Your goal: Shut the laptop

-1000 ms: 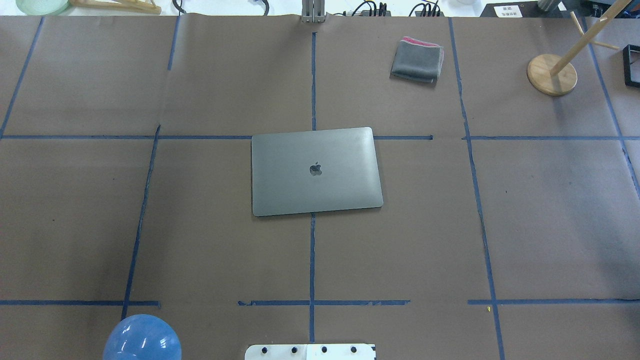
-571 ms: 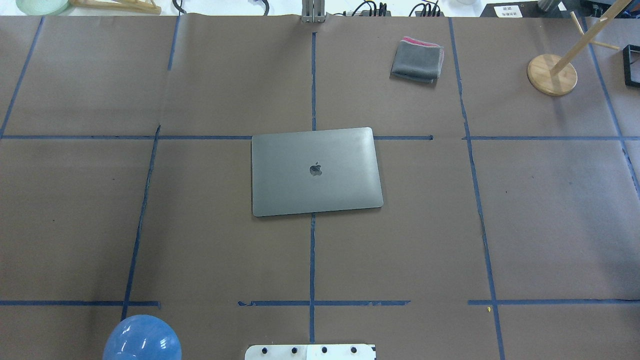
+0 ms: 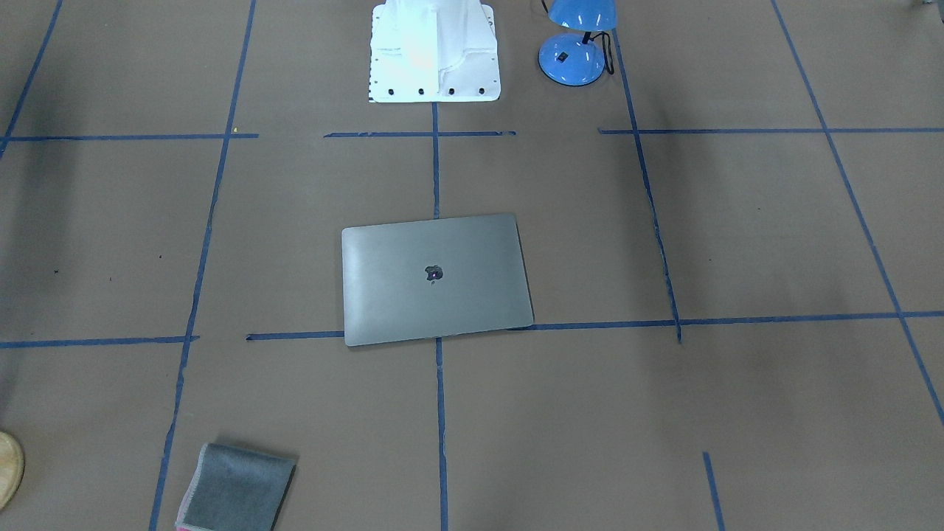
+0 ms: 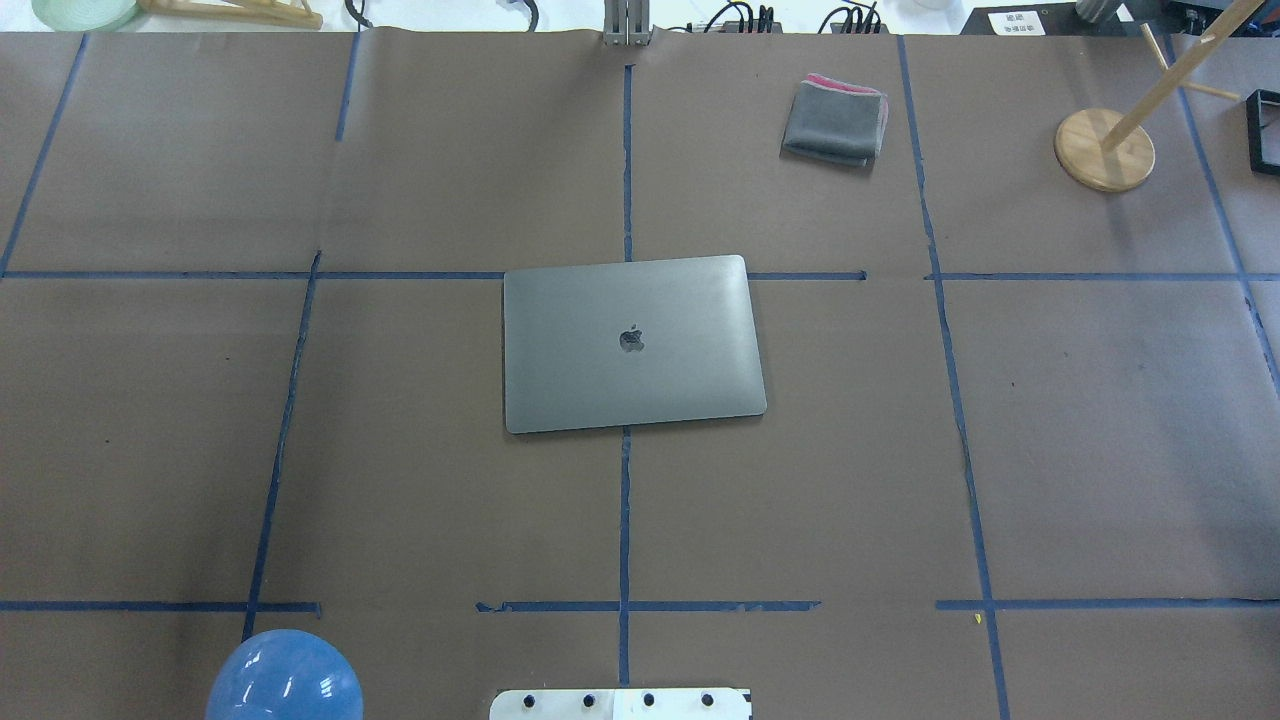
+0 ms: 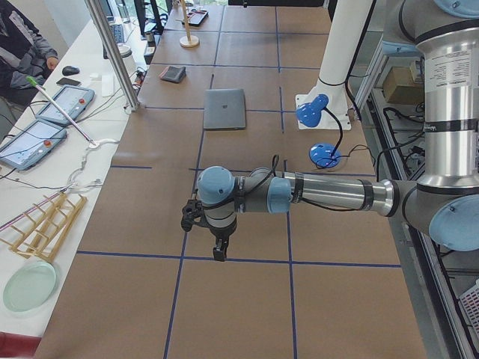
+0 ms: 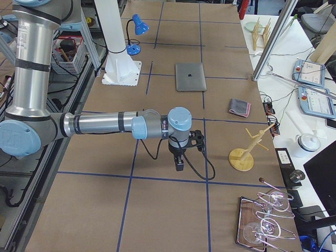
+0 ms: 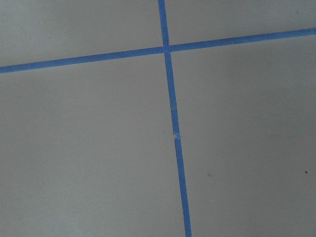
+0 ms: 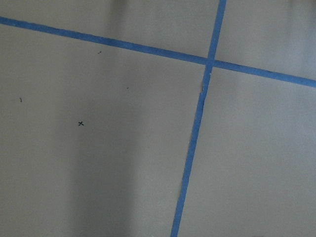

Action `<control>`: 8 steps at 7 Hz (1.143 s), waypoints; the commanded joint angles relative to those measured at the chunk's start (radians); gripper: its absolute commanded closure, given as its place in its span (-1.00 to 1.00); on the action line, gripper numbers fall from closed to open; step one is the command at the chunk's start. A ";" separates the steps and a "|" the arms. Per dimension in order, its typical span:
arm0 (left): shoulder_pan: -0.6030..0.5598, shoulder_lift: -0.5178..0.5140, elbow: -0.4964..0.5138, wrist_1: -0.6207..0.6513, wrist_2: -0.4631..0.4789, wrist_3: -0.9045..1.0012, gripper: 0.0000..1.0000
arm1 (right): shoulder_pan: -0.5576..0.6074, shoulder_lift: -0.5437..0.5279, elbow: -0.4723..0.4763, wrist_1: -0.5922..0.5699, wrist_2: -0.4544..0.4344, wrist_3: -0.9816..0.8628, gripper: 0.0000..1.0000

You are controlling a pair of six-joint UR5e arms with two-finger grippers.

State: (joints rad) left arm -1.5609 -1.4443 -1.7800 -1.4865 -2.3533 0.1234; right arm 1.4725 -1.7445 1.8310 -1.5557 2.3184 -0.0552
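Grey laptop (image 4: 633, 342) shut, flat on table (image 4: 1100, 420)

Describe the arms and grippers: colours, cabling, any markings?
Both match: the left arm and right arm are silver metal tubes with grey joint housings and pale blue round end caps. The left gripper and right gripper are small and black. The black right cable loops loose below the wrist; the left cable arcs over the forearm. No legible markings.
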 commanded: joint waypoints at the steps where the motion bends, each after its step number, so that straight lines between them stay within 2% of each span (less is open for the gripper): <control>1: 0.001 0.001 0.002 -0.001 0.002 0.007 -0.99 | 0.000 -0.001 0.001 0.000 -0.001 0.000 -0.99; 8: 0.001 0.001 -0.013 -0.003 0.002 0.007 -0.99 | 0.000 -0.006 0.002 0.002 0.001 0.000 -0.99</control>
State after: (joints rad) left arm -1.5601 -1.4434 -1.7932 -1.4890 -2.3516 0.1304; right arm 1.4726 -1.7500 1.8336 -1.5545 2.3193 -0.0552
